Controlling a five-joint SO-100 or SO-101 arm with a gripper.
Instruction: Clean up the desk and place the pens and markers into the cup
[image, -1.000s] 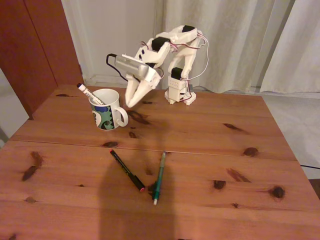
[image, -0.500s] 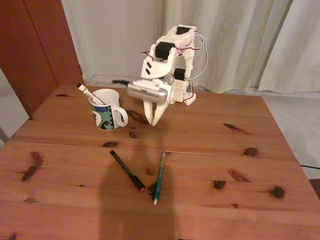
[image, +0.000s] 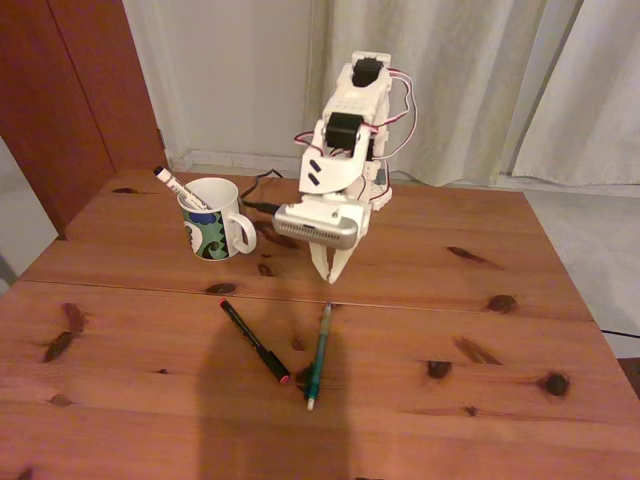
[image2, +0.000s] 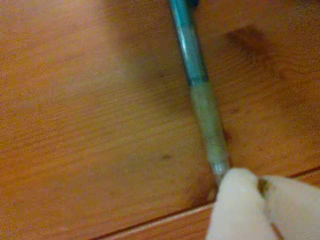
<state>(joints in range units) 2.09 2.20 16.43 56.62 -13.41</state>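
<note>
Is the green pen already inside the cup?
No, in the fixed view the green pen lies flat on the desk beside the black pen, while the cup holds the white marker.

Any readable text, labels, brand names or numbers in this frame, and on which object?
None can be read.
White marker in the cup: dark marks on the barrel, too small to read.
Teal-green pen: blurred, no print made out.
Black pen: no print visible.
</note>
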